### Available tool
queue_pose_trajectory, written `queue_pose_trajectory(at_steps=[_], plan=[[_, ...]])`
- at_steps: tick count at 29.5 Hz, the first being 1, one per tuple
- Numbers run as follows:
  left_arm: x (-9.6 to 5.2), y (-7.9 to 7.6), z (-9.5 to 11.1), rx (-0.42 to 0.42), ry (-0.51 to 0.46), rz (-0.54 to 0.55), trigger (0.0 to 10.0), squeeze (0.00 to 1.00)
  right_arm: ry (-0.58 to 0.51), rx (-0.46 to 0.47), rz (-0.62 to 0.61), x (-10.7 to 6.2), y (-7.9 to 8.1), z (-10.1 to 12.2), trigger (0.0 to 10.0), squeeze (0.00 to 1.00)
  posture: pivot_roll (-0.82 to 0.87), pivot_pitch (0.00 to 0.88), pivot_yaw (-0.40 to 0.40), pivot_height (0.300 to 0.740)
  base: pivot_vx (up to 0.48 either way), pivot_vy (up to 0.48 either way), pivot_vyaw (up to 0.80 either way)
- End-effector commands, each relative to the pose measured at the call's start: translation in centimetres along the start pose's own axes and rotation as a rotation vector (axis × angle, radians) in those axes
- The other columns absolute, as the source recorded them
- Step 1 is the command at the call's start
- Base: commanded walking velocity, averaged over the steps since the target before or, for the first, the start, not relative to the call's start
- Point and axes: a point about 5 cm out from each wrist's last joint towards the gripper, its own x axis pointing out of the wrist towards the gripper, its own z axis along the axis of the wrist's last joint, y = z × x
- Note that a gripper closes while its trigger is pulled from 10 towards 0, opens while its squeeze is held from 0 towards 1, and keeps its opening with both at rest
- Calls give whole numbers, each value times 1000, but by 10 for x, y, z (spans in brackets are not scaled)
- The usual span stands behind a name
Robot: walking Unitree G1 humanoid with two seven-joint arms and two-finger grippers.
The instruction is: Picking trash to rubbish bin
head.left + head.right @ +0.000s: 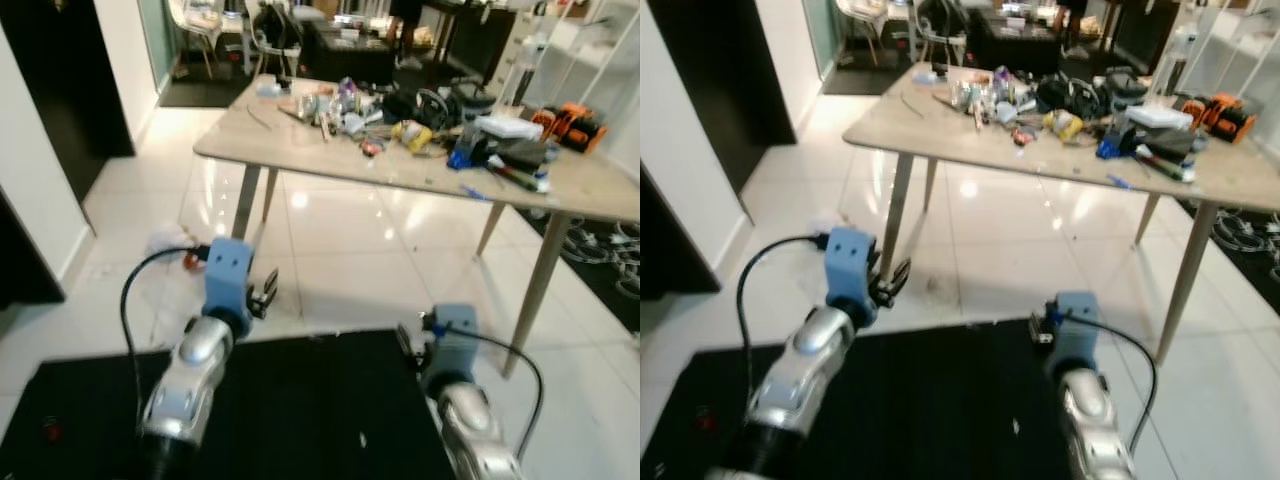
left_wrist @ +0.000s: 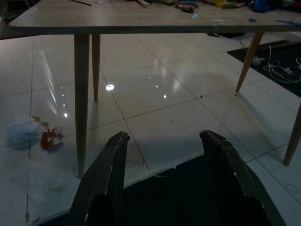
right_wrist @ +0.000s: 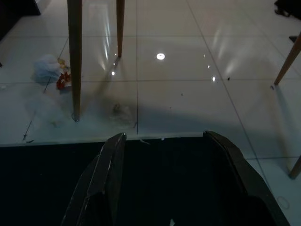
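While both silver arms reach forward over a black mat point(image 1: 300, 410), the head views show a white tiled floor point(image 1: 340, 260) and a light wooden table point(image 1: 300, 150) ahead, its top crowded with tools, cables and small clutter; the left gripper point(image 1: 265, 292) is held above the mat's far edge, close to the nearest table leg point(image 1: 245, 205), and the right gripper point(image 1: 1038, 328) is held high over the mat further right; a crumpled white bag with red scraps, the trash point(image 1: 178, 245), lies on the tiles just left of that table leg and beyond the left gripper.

Seen from the left wrist, the left gripper's two black fingers point(image 2: 106, 183) stand well apart with nothing between them; past them are the mat's edge, the shiny floor and the table leg, and the trash point(image 2: 33, 132) lies on the tiles beside the leg, apart from the fingers; white cables point(image 2: 282, 70) lie on a dark rug farther off.

From the right wrist, the right gripper's fingers point(image 3: 106, 179) are likewise spread wide and empty above the mat; the trash point(image 3: 51, 70) lies near the table leg point(image 3: 74, 56), well apart from this gripper; a faint smudge point(image 3: 122, 110) marks the tiles near the mat's edge.
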Motion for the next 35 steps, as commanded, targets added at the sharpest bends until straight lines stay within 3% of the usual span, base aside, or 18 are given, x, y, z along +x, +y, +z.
queue_pose_trajectory(at_steps=[1,5,35], plan=[[0,-4,-2,8,8,-12,10000,0,15,-9,-23,-2,-8,-2,10000,0,-92,63,-32,740,386,0,-800],[0,-4,-2,8,9,-11,10000,0,18,-13,-28,-2,-9,-2,10000,0,-93,65,-32,740,384,0,-672],[0,-4,-3,5,11,-16,10000,0,15,-13,-42,-2,-12,1,10000,0,-96,67,-33,740,384,0,0]])
